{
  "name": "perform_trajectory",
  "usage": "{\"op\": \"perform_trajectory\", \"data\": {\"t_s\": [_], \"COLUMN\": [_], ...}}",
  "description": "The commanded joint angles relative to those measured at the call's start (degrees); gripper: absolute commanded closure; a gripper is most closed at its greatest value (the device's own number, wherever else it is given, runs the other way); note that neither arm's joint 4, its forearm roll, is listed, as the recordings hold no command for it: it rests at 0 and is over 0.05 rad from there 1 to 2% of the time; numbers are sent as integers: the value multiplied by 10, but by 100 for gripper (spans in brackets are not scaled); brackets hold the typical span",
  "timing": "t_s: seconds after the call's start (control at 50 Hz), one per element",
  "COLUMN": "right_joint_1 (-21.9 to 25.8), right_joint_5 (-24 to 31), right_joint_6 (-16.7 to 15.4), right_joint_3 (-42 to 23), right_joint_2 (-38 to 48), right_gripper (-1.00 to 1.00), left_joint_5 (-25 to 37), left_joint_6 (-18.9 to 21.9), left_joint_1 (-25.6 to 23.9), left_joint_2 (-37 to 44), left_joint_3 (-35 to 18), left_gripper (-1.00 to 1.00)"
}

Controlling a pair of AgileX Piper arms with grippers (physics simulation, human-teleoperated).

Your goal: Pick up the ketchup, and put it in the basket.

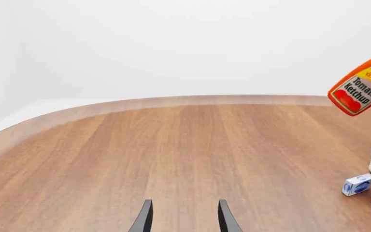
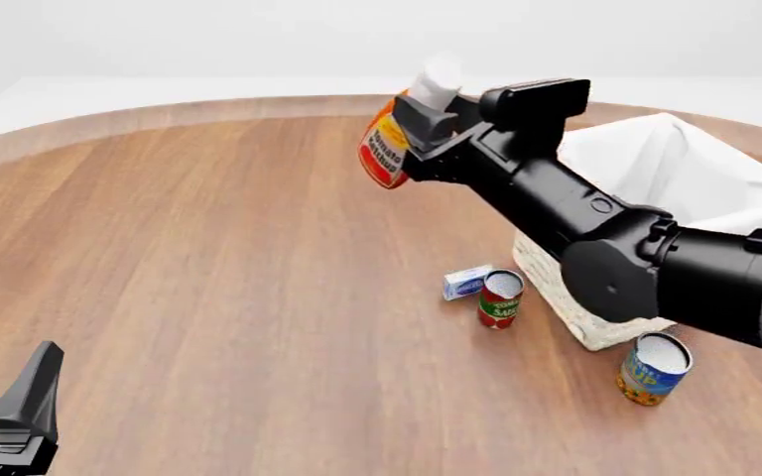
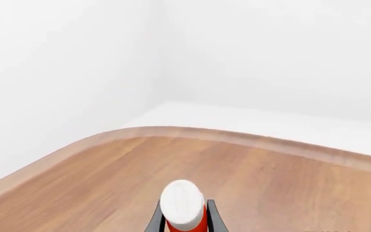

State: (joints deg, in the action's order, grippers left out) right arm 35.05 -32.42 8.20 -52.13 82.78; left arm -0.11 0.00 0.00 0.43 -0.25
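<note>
Ketchup [image 2: 384,149] hangs tilted in the air, clamped between the right gripper [image 2: 421,124] fingers, left of the basket [image 2: 698,169], so the carry is under way and next calls for swinging right over the liner; left gripper [image 1: 184,217] sits spread, holding nothing

Round brown wooden desk [image 2: 222,258]: smooth, satin-finished planks with visible grain and a paler edge band. Red plastic ketchup bottle [image 2: 384,149]: glossy body, printed yellow-and-white label, matt white cap. Large square cream wicker basket [image 2: 556,288]: coarse woven wall, lined with soft, matt white cloth folded over the rim. Red-and-green tomato sauce can [image 2: 499,298] and blue-and-yellow can [image 2: 651,368]: printed paper-like wraps. Small blue-and-white box [image 2: 466,282]: cardboard-like, smooth. Right arm's black pincer [image 2: 421,124]: matt black, plastic-looking housing; left arm's dark pincer [image 1: 184,216]: the same matt finish.
</note>
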Motion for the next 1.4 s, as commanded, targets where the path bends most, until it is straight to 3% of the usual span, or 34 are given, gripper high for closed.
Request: {"op": "perform_trajectory", "data": {"t_s": [0.02, 0.62, 0.96, 1.4], "right_joint_1": [-70, -225, -295, -357], "right_joint_5": [-10, -18, -5, 7], "right_joint_6": [8, 16, 16, 10], "right_joint_3": [18, 72, 109, 136], "right_joint_2": [-37, -113, -168, -177], "right_gripper": [100, 100, 100, 100], "left_joint_5": [0, 0, 0, 0], "left_joint_6": [0, 0, 0, 0], "left_joint_1": [0, 0, 0, 0], "left_joint_2": [0, 0, 0, 0], "left_joint_3": [0, 0, 0, 0], "left_gripper": [-100, -100, -100, -100]}}
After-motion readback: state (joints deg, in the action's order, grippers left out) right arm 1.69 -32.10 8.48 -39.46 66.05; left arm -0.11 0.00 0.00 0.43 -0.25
